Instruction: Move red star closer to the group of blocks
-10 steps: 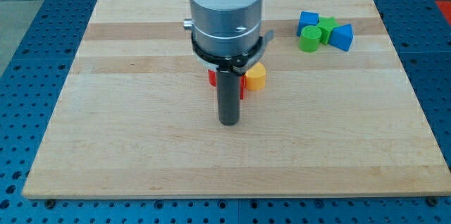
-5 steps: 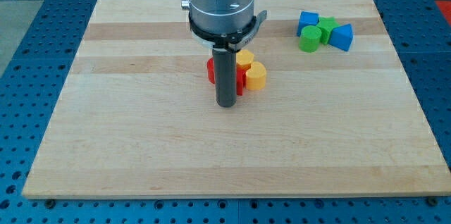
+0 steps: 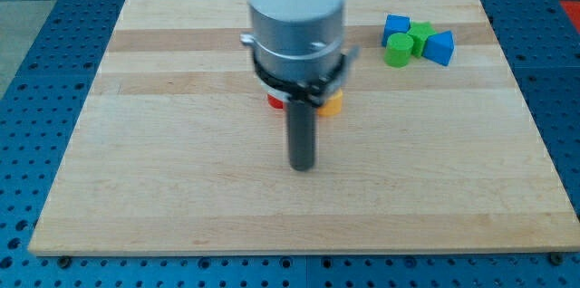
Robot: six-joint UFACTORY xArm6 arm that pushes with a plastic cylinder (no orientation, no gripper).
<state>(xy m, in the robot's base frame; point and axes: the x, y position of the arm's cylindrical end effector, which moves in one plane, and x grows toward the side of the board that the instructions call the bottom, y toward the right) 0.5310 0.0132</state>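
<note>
Nearest the view's bottom, my tip (image 3: 302,167) is seen planted on the wooden board (image 3: 163,188), on bare wood with no block touching it (there is no gripper here, only the dark rod, so nothing is held). Just beyond it, toward the view's top, the red star (image 3: 275,101) is hidden behind the rod, and a rounded red block is glimpsed as a sliver at the left of the rod, mostly hidden by the arm's grey collar (image 3: 297,48). Beside it, at the rod's right, a yellow block (image 3: 332,102) is partly covered too, its shape not made out. Farther off, near the top right, the group is found: blue block (image 3: 395,24), green block (image 3: 421,33), green cylinder (image 3: 400,50), and blue block at the right (image 3: 439,47), packed close together, well apart from the star.
</note>
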